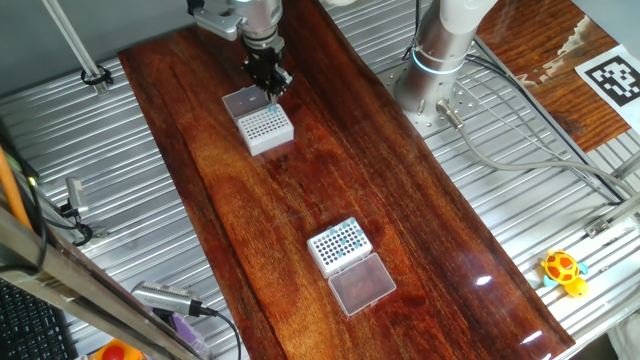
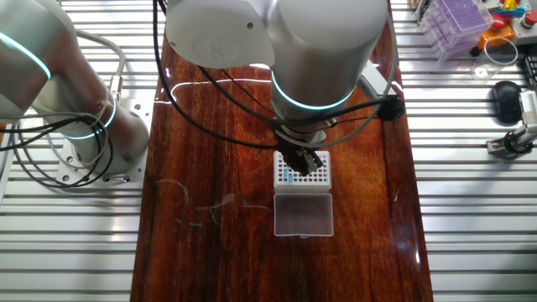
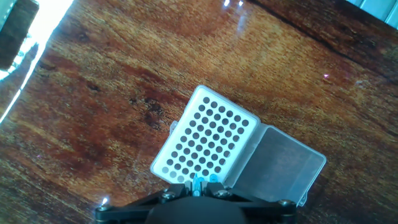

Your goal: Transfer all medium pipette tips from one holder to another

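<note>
The gripper (image 1: 272, 84) hangs low over one edge of a white tip box (image 1: 265, 125) at the far end of the wooden table (image 1: 330, 180). In the hand view its dark fingers (image 3: 163, 198) sit close together at the bottom of the picture, and a small teal-blue pipette tip (image 3: 198, 183) shows right between them, so the gripper (image 3: 198, 194) looks clamped on that tip. The tip points down at the near edge of the box (image 3: 208, 140), just at the last row of holes. In the other fixed view the gripper (image 2: 299, 159) covers part of the same box (image 2: 312, 172), and a few blue dots of tips (image 2: 289, 176) show in the holes beside the fingers.

Most holes in this box look dark and unfilled. Its clear lid (image 3: 280, 163) lies open and flat on the wood, joined to one side of the box; the same lid (image 2: 303, 213) (image 1: 243, 101) shows in both fixed views.

Well apart, at the near end of the table in the one fixed view, stands a second white box (image 1: 339, 245) with many small blue tips (image 1: 342, 238) in its holes and its own clear lid (image 1: 362, 283) open beside it.

The arm's base (image 1: 438, 62) stands on the ribbed metal bench (image 1: 520, 200) next to the table. A yellow toy (image 1: 563, 270) lies on the bench near the right edge.
</note>
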`<act>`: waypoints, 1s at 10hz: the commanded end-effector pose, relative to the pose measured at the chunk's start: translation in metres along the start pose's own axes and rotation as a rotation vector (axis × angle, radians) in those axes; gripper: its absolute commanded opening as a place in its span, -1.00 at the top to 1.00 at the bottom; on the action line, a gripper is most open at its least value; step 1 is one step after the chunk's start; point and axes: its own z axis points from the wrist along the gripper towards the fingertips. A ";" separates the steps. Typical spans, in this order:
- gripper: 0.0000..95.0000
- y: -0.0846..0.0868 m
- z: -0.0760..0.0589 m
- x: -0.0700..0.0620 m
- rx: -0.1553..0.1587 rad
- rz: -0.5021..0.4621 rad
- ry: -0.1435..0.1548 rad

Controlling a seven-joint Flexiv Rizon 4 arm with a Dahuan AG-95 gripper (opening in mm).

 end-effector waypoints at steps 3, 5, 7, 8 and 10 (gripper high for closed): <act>1.00 0.000 0.001 -0.001 -0.002 0.004 0.003; 1.00 0.000 0.001 -0.002 -0.005 0.002 0.002; 1.00 0.000 -0.002 -0.001 -0.009 -0.001 0.005; 1.00 0.001 -0.001 -0.001 -0.009 -0.002 0.005; 1.00 0.001 -0.001 0.001 -0.010 -0.002 0.005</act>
